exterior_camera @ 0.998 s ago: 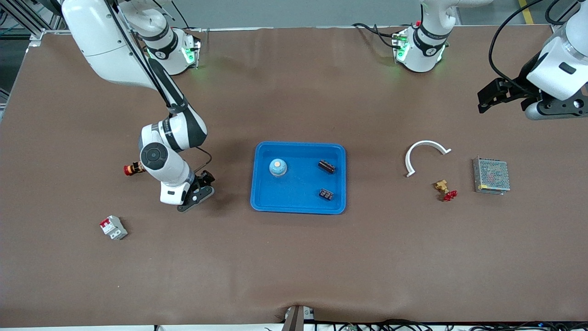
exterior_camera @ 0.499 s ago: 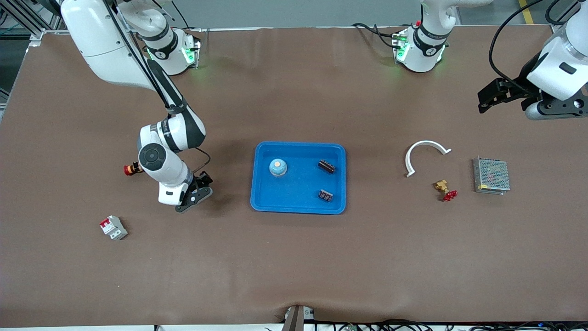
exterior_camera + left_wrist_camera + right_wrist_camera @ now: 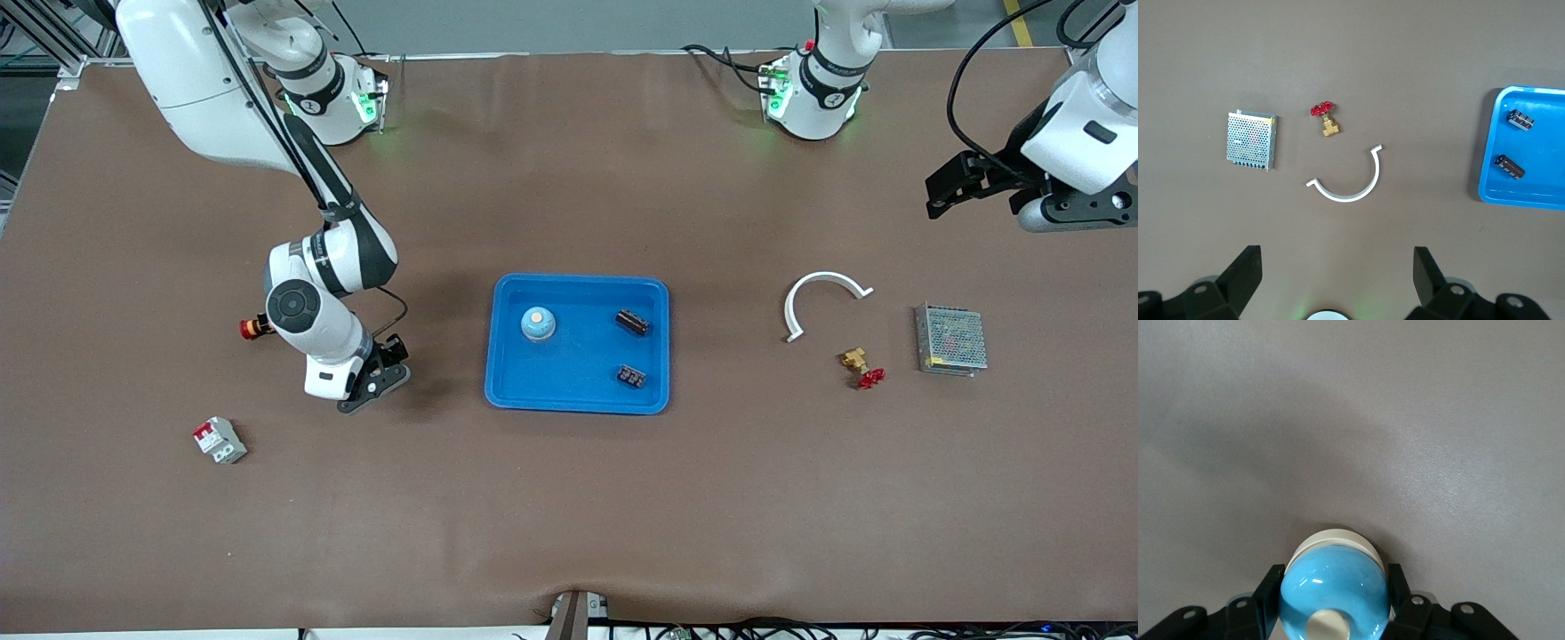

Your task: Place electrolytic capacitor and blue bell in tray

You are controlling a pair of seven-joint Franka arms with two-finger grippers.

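One blue bell [image 3: 1335, 592] in right end effector [image 3: 1331, 603]

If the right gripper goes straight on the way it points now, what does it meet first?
Probably the bare table: the right gripper, shut on a blue bell, points down at it, nothing between. Its height is unclear.

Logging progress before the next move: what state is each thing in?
Right tool: shut on held bell, over table beside tray.
Left tool: open, empty, waiting.
Tray: holds second bell, both capacitors.
Second bell: upright.
Nearer capacitor: on its side.
Farther capacitor: on its side.
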